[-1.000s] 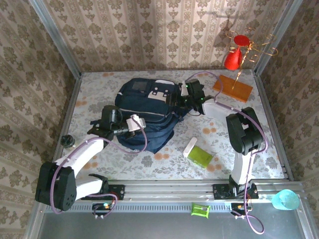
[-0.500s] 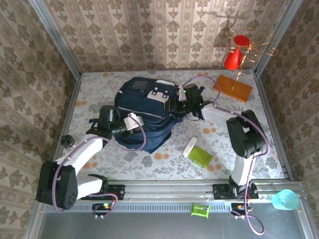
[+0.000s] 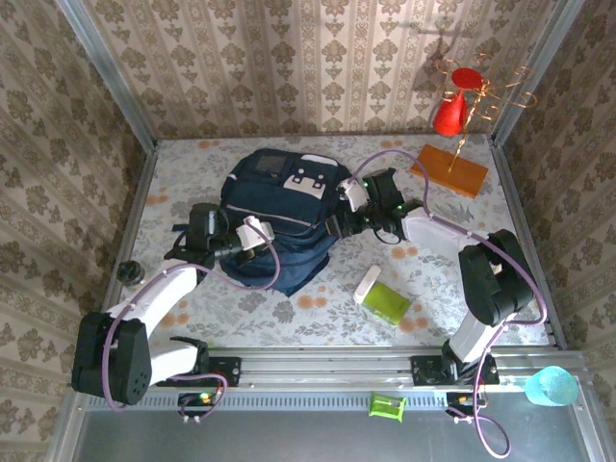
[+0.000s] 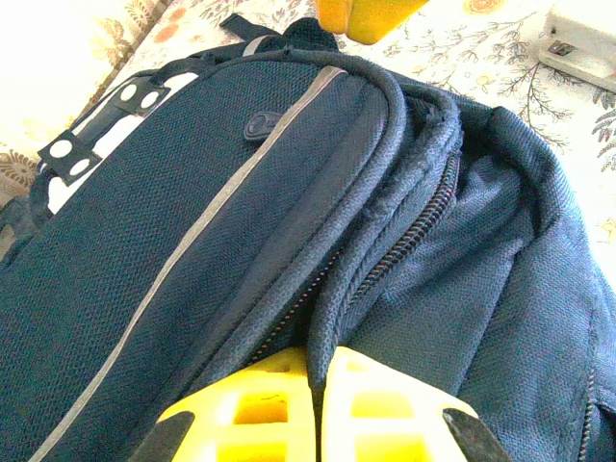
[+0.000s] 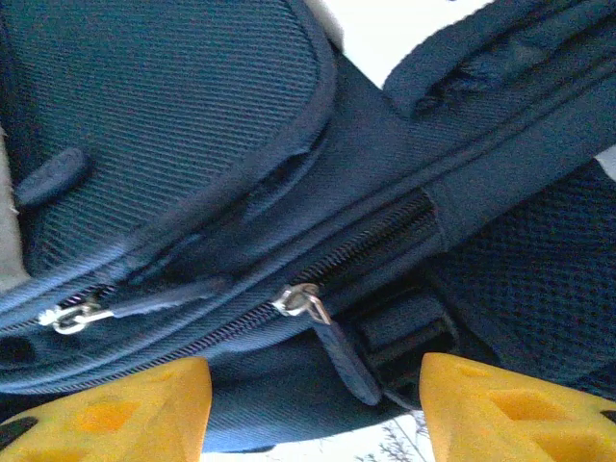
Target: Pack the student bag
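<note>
Student bag [image 3: 279,202] lying flat at mid-table [image 3: 289,308]. Left gripper [image 4: 318,385] clenched on a fabric fold beside the zip. Right gripper [image 5: 313,399] released, jaws straddling the zipper pull [image 5: 337,351] (best centred on the tab, then closed squarely before drawing along the track).

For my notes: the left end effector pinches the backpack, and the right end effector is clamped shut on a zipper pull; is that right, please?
Not quite: the right wrist view shows the right end effector open, a zipper pull showing between its fingers. The left end effector does pinch the backpack.
</note>
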Action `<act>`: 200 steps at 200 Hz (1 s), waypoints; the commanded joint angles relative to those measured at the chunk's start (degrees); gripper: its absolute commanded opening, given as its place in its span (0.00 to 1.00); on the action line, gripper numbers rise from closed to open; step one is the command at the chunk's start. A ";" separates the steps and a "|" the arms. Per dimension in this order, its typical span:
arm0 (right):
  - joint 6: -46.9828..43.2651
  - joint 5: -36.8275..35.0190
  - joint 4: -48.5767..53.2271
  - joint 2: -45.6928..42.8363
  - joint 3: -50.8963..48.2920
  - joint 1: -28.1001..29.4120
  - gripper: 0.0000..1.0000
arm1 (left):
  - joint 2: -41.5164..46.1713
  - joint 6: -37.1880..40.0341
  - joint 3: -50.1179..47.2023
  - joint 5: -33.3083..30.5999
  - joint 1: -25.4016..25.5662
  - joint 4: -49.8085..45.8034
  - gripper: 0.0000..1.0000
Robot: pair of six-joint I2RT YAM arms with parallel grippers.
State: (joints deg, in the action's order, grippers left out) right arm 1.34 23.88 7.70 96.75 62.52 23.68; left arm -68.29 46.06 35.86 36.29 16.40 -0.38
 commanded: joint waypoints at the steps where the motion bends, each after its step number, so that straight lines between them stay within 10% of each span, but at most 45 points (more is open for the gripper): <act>1: -7.10 0.63 2.28 1.84 2.04 -0.91 0.58 | 0.49 -2.14 -0.08 -1.23 -1.29 3.05 0.00; 200: -4.26 -12.63 10.30 9.98 11.83 -0.61 0.12 | 0.79 -1.26 0.09 -2.28 -0.67 2.00 0.00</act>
State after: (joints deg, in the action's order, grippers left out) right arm -5.54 18.65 15.66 105.89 72.84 24.80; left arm -68.29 46.04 35.86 36.23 16.45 0.03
